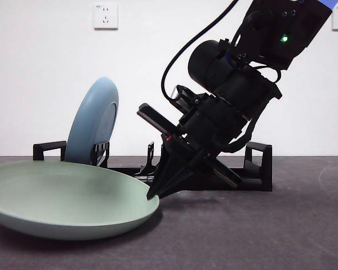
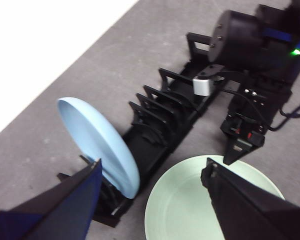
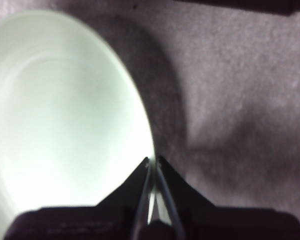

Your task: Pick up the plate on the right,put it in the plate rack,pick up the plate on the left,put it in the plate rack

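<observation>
A pale green plate [image 1: 67,197] [image 2: 190,210] [image 3: 65,110] lies on the table in front of the plate rack [image 1: 259,163] [image 2: 165,107]. My right gripper [image 1: 152,194] [image 2: 230,160] [image 3: 152,162] reaches down from the upper right and is shut on the plate's right rim. A light blue plate [image 1: 93,121] [image 2: 97,137] stands on edge in the slots near the rack's left end. High up to the left of the rack hovers my left gripper [image 2: 153,161], open and holding nothing; the front view does not show it.
The dark grey table [image 1: 270,230] stretches bare to the right of the green plate. A white wall with two sockets [image 1: 105,16] rises behind the rack. The rack's middle and right slots [image 2: 155,100] hold nothing.
</observation>
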